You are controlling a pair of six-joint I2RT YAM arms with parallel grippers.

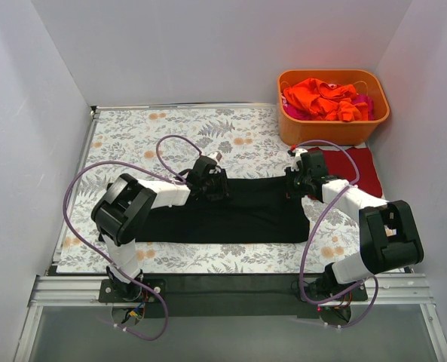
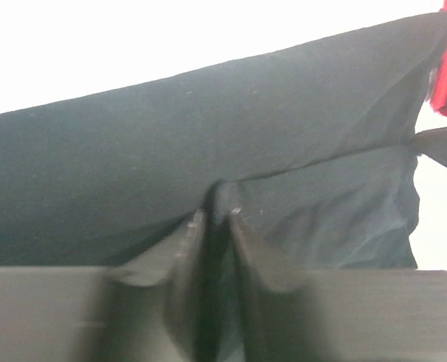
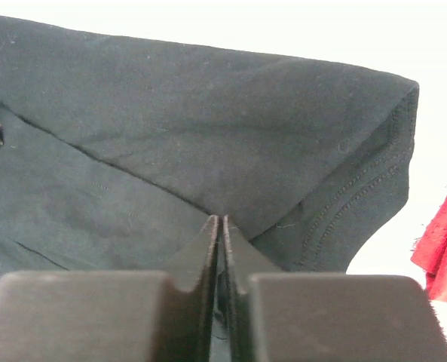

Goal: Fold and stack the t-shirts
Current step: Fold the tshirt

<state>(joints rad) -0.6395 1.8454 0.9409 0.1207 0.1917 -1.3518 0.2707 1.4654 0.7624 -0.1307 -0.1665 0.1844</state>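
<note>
Filling tub (image 1: 332,133), orange and pink t-shirts (image 1: 325,99)

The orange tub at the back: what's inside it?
Crumpled orange shirts and some pink fabric fill the tub; anything underneath them is covered.

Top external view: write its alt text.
A black t-shirt lies folded into a wide band on a floral tablecloth, with the left gripper and right gripper at its far edge. A dark red shirt and an orange tub of shirts sit right.
</note>
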